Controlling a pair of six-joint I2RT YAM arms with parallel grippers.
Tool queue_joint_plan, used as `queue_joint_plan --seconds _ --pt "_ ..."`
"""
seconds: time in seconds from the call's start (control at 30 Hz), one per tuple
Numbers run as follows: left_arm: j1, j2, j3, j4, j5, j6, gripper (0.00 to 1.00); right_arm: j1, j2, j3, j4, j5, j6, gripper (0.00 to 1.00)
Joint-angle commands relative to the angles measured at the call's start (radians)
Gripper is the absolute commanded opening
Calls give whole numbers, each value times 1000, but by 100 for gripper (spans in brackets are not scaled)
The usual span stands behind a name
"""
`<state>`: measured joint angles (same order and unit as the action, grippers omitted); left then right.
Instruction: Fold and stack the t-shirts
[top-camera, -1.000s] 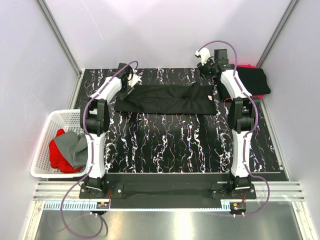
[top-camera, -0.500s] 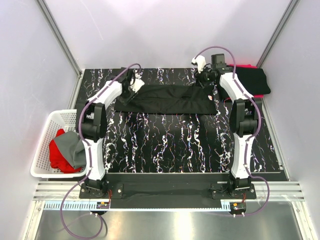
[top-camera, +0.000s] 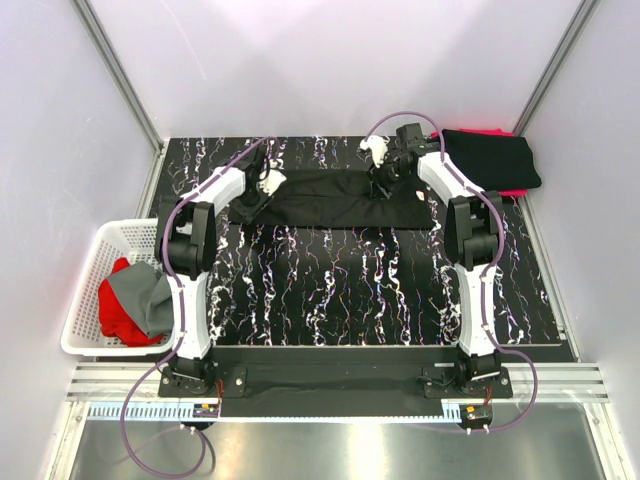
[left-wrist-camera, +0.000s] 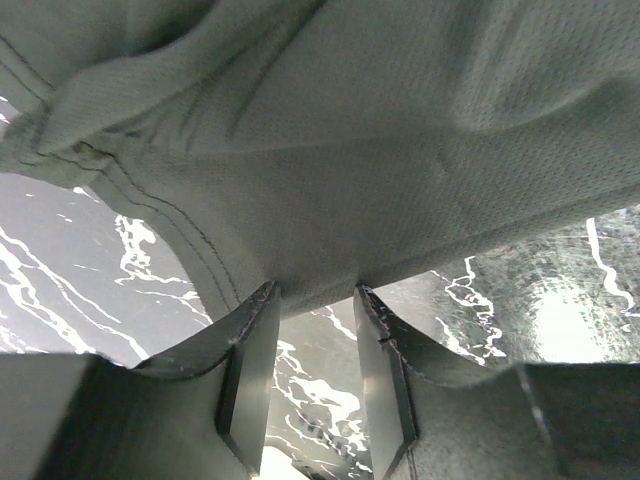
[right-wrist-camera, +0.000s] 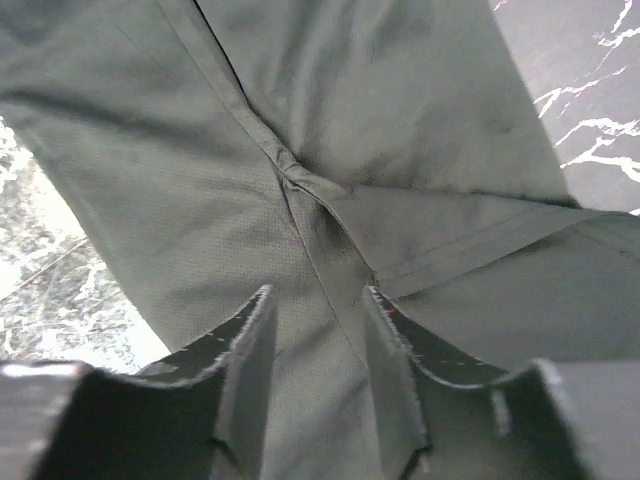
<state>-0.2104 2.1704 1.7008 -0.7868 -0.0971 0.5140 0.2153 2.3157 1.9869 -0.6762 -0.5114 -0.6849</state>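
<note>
A black t-shirt (top-camera: 340, 200) lies folded into a long strip across the back of the marbled table (top-camera: 330, 290). My left gripper (top-camera: 268, 183) is at the strip's left part. In the left wrist view its jaws (left-wrist-camera: 315, 295) stand open, tips at the cloth's (left-wrist-camera: 350, 150) stitched edge, bare table between them. My right gripper (top-camera: 385, 166) is over the strip's right part. It (right-wrist-camera: 317, 295) is open too, its fingers straddling a seam of the flat cloth (right-wrist-camera: 200, 180). A folded black t-shirt (top-camera: 495, 160) rests on a red one (top-camera: 515, 191) at the back right.
A white slatted basket (top-camera: 80, 300) stands off the table's left edge, holding a red shirt (top-camera: 115, 312) and a grey shirt (top-camera: 147, 295). Pale walls and metal posts close in the back and both sides.
Both grippers have moved inward along the strip and down toward it, the left one rightward, the right one leftward away from the back right stack. The shirt lies much the same.
</note>
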Motion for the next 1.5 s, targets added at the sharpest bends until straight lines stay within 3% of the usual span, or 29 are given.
queue_joint_plan --seconds 0.0,0.47,0.57,0.73,0.97,1.13,1.33,1.47 --pt "5 -1 -19 9 7 -20 40 13 1 35 -7 54 -21 49" --pt "5 -3 -26 8 17 -28 40 29 53 59 38 160 -25 49" --pt "5 0 -26 8 19 -29 40 32 73 82 40 174 -21 44" --pt "5 -1 -26 6 17 -29 40 36 91 119 43 185 -12 21" --pt "5 3 -29 4 17 -29 40 45 90 170 53 182 -2 17" --pt "3 -11 -33 3 17 -29 40 59 135 254 84 177 -1 19" --pt "3 -109 -30 -2 51 -12 43 81 191 450 86 208 91 45" --pt "3 -240 -52 -2 91 70 49 81 122 435 89 226 119 47"
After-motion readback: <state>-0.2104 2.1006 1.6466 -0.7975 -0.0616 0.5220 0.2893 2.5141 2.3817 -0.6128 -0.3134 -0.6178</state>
